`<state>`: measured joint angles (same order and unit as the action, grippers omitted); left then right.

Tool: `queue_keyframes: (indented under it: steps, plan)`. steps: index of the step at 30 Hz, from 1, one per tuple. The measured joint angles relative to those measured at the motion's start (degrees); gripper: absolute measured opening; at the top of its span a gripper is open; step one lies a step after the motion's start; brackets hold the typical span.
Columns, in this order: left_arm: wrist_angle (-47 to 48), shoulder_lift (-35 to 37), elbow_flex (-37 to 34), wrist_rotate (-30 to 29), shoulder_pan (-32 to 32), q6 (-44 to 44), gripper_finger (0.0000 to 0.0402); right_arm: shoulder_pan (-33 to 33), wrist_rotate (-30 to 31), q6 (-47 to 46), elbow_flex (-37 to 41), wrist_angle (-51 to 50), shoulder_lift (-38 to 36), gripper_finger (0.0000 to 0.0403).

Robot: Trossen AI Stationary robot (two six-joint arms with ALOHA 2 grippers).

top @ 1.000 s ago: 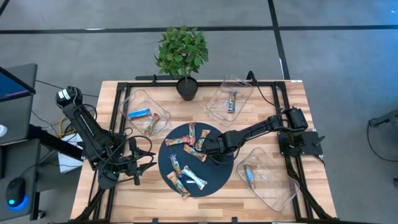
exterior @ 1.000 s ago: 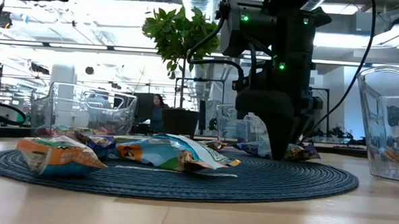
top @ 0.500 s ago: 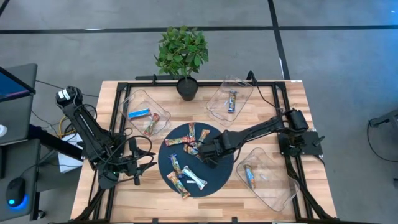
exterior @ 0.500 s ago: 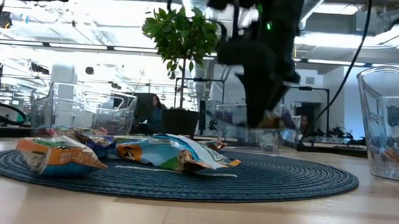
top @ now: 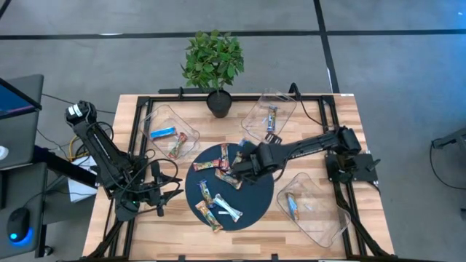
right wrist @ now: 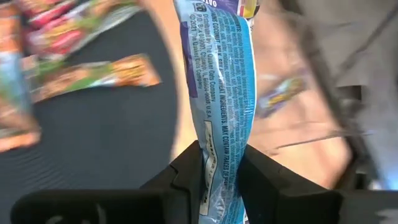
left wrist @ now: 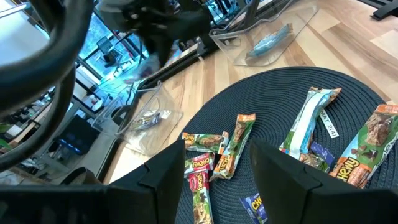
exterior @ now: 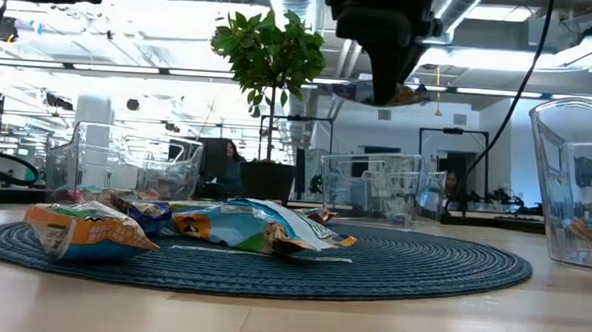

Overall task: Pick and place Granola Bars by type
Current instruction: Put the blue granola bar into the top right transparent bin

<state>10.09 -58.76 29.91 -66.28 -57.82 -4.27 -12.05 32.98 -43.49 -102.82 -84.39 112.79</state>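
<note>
- Overhead, the right gripper (top: 242, 166) is hanging above the upper right part of the round dark mat (top: 255, 206) at the frame's centre, its arm stretching in from the right edge of the wooden table (top: 342, 120).
- Around it, loose granola bars (top: 220, 209) are lying scattered over the mat, most of them on its left half.
- Up at the upper left of the table, a clear tray (top: 162, 116) is holding a blue bar (top: 162, 133) and a reddish bar (top: 178, 145); the upper middle tray (top: 259, 105) is holding one bar, and the lower right tray (top: 324, 218) another blue one.
- Over at the lower left, the left gripper (top: 171, 188) is waiting beside the mat, and a potted plant (top: 213, 62) is standing at the table's top edge.
- From table height, the right gripper (exterior: 385, 85) is hovering high in the upper middle of the frame, clear of the mat (exterior: 452, 268), with a wrapper showing at its tip.
- Looking past the left arm's fingers (left wrist: 165, 177), which are standing apart with nothing between them, several bars (left wrist: 233, 146) are lying on the mat in the middle of the frame.
- Down the right wrist view, the dark fingers (right wrist: 186, 174) are pinching a blue-wrapped bar (right wrist: 217, 87) that is running up the frame's centre, lifted off the mat.
</note>
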Motion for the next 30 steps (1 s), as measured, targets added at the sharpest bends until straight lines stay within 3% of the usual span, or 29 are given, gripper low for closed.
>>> queue_keyframes:
  steps: [6,14,20,30]
  plan:
    - [0.45,0.0,-0.02,0.02,0.0,-0.02,0.0176,5.56,4.92,0.17,-0.23,-5.52,0.0,0.0081]
    - [0.74,0.0,-0.07,0.07,0.0,-0.02,0.0176,15.26,10.44,3.51,-0.21,-5.27,-0.02,0.0081]
    - [1.34,0.0,-0.09,0.16,0.0,-0.55,0.0176,22.31,9.89,3.53,-0.2,-3.82,-0.02,0.0081]
    - [2.47,0.0,-0.13,0.2,0.0,-1.53,0.0176,27.64,2.17,3.54,-0.18,3.66,-0.02,0.0081]
